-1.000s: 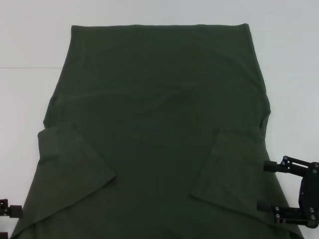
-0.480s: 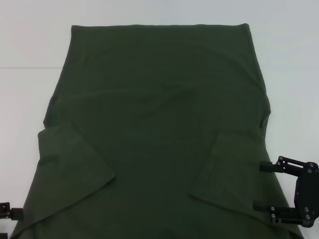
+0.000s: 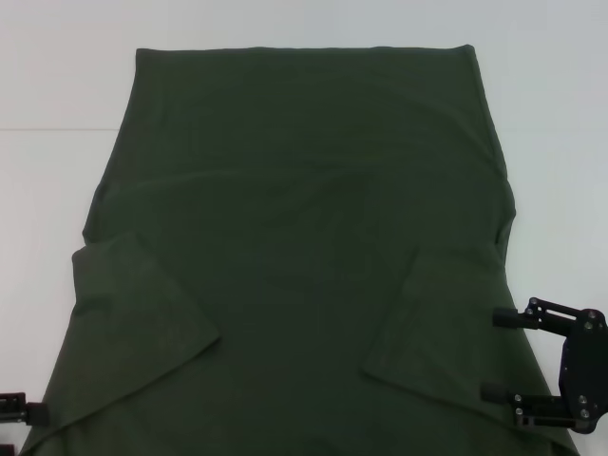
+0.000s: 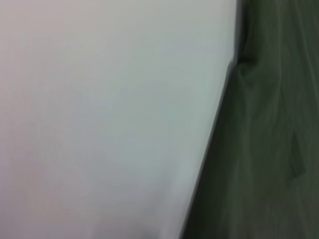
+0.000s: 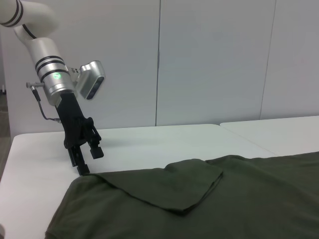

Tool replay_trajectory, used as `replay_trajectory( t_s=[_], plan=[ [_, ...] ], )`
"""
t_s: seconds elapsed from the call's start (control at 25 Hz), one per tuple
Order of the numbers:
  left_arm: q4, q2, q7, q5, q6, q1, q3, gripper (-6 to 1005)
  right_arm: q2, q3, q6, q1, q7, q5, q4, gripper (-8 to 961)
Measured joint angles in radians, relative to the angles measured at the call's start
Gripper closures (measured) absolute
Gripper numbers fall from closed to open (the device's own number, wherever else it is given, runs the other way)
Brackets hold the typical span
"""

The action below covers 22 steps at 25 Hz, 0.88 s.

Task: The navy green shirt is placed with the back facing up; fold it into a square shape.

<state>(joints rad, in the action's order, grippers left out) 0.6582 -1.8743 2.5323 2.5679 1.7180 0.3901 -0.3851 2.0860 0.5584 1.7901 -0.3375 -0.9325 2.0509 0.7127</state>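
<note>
Nearest the robot, the right gripper [image 3: 502, 354] sits at the right edge of the navy green shirt [image 3: 304, 190], its two fingers spread apart with nothing between them, pointing inward over the cloth just beside the folded-in right sleeve [image 3: 446, 323]. The left gripper [image 5: 82, 159] stands at the opposite near corner, its tips down at the shirt's edge where cloth meets the white table [image 3: 57, 95]; it is open, not clenched on the fabric. The shirt lies flat, plain back up, both sleeves turned inward onto the body, the left sleeve [image 3: 142, 313] forming a slanted flap. Beyond them the body runs smooth with faint creases to the far hem [image 3: 304, 49], which lies straight across the table. The risk, as I judge it, is uneven lifting: if one gripper catches only the top layer or the two rise out of step, the tucked sleeves could slide back out and skew the fold.
</note>
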Motion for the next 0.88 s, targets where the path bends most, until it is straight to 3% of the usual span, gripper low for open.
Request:
replay_trajectory(
  t_s=[0.88],
  plan=[
    [-0.026,-0.002,-0.018,-0.003,-0.003,0.011,0.000,157,0.000,0.000,0.000,-0.006,0.000,0.000,-0.002,109]
  ],
)
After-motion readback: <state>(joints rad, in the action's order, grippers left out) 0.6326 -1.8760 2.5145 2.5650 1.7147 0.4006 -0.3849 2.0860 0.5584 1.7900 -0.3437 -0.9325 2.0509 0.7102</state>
